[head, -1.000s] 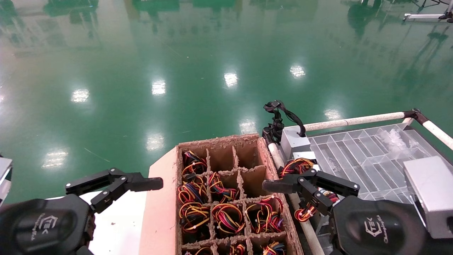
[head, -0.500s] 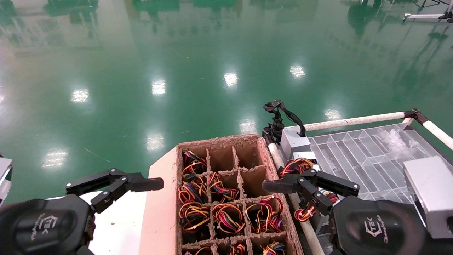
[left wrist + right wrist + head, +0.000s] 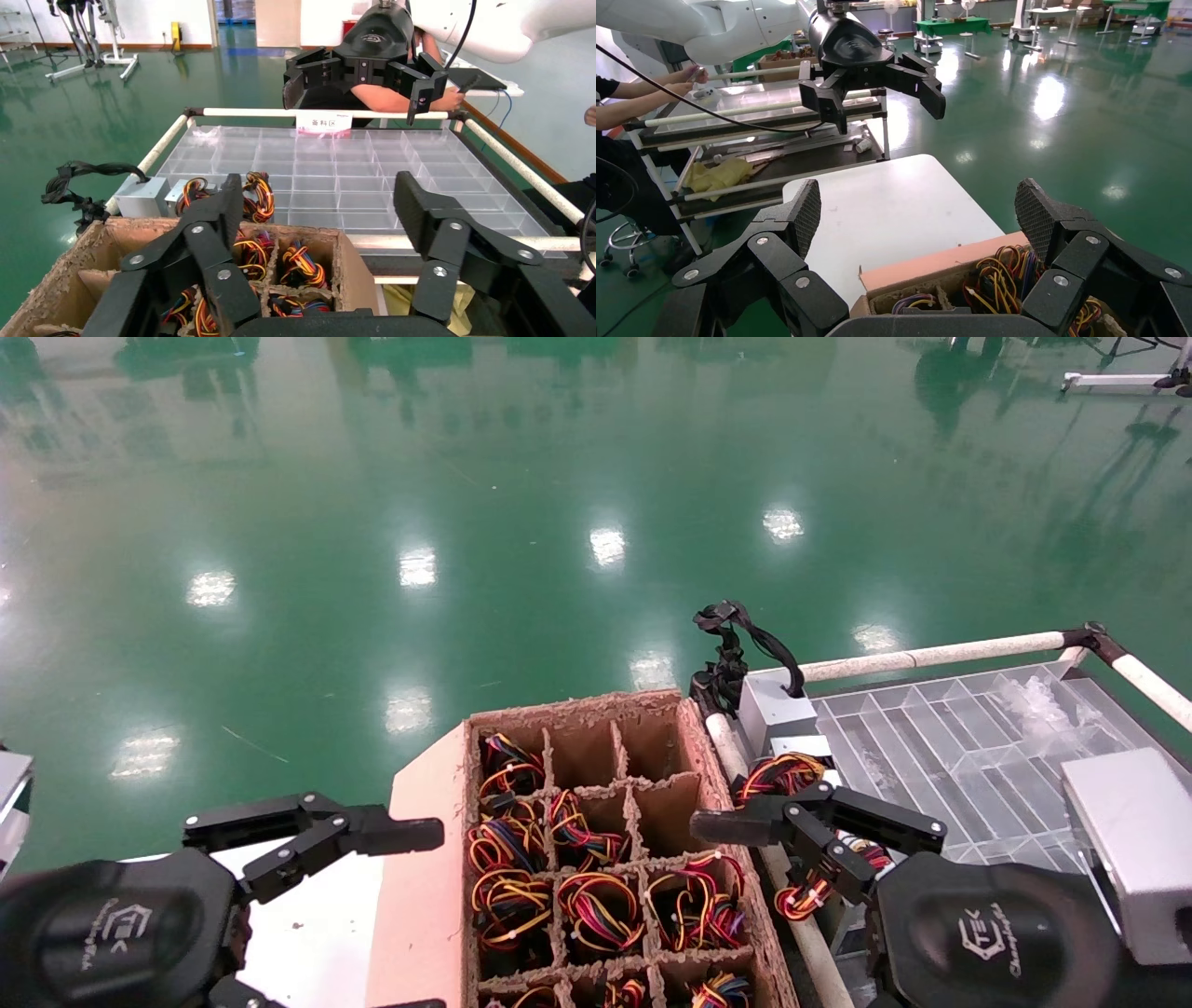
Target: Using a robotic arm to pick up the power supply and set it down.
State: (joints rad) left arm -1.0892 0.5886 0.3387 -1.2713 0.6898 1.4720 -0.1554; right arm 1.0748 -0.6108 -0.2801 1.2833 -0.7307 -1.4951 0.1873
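A ragged-edged cardboard crate [image 3: 712,775] with gridded cells holds looped red, yellow and black wire bundles. The power supply [image 3: 801,749], a small grey metal box, lies at the clear plastic divider tray's [image 3: 968,747] far-left corner. Two pincers, left pincer [image 3: 410,836] and right pincer [image 3: 722,828], hover with fingers apart, empty.

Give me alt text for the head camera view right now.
Two black grippers, left and right, hang open on either side of a divided cardboard box full of coloured wire bundles. Right of it, a clear tray and wired power supplies, above a green floor.
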